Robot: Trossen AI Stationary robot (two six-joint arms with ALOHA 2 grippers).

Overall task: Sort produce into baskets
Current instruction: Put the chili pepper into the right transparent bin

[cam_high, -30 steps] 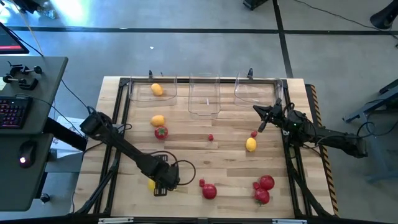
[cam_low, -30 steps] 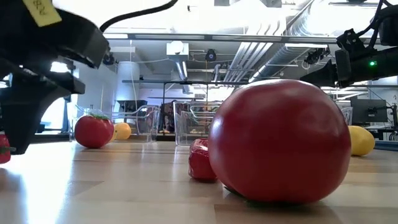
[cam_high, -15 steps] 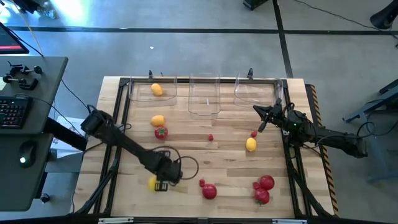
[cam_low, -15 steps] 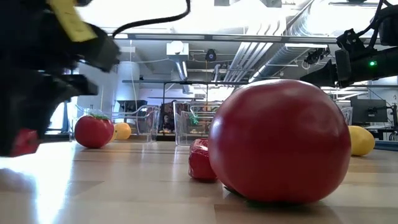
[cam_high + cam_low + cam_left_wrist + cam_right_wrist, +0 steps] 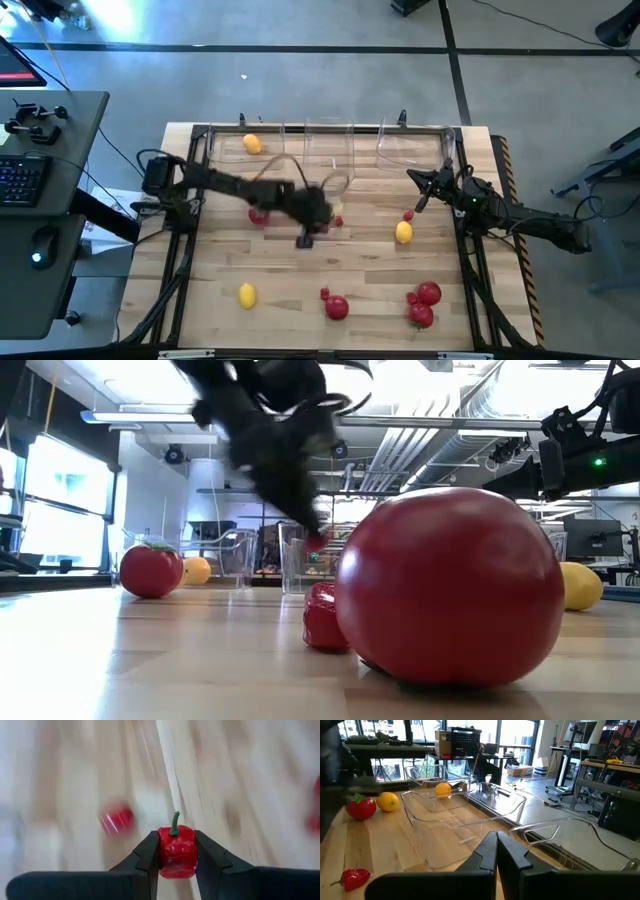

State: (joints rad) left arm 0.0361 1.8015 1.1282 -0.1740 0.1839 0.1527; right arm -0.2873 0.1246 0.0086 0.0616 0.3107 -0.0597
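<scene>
My left gripper (image 5: 305, 236) is over the table's middle, just near of the middle clear bin (image 5: 328, 160), and is shut on a small red fruit with a green stem (image 5: 177, 851). It shows raised in the low view (image 5: 312, 532). My right gripper (image 5: 418, 202) is shut and empty, near the right bin (image 5: 412, 150). The left bin (image 5: 240, 150) holds an orange. Lemons (image 5: 403, 232) (image 5: 246, 294), red round fruits (image 5: 336, 307) (image 5: 428, 293) and small red berries (image 5: 408, 215) lie on the table. My left gripper pinches the small red fruit by its two opposite sides (image 5: 162, 855) between its two fingers. The stem (image 5: 175, 822) points away from the gripper. The fruit is lifted clear of the table, as the low view shows (image 5: 316, 542).
A green-topped red fruit (image 5: 361, 806) and an orange one (image 5: 387, 801) lie left of the table's middle, partly under my left arm in the high view. A small red fruit (image 5: 352, 877) lies near my right gripper. Metal rails (image 5: 470, 270) run along the table's sides.
My left gripper has risen from the table's near left, beside the yellow lemon, and swung fast toward the far edge and the right to the table's middle, carrying the small red fruit. The lemon stays where it was. My right arm has kept still.
</scene>
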